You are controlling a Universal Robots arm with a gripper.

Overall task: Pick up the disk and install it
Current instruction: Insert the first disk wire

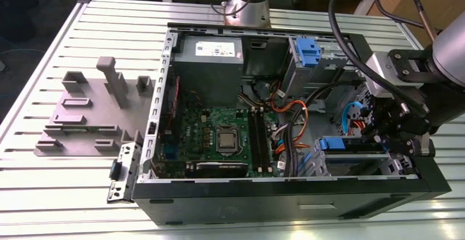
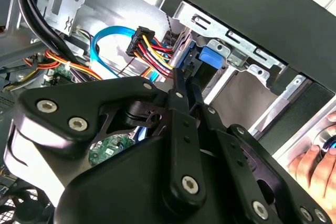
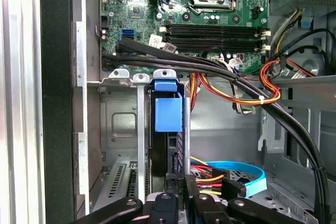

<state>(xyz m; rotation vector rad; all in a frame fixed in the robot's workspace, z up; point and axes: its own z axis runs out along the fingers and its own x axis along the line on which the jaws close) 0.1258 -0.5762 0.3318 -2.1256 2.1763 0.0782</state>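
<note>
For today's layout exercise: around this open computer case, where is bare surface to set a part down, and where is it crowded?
Free: the slatted table in front of the grey fixture block, and behind it. Crowded: inside the case, where cables crisscross beside the motherboard and the gripper sits at the disk.

The exterior view looks down on the open computer case; both wrist views peer closely inside it.

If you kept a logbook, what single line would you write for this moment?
gripper: inside open computer case, at drive bay | disk: standing on edge in bay, blue carrier frame up | grip: cannot tell | hand: beside case
</note>
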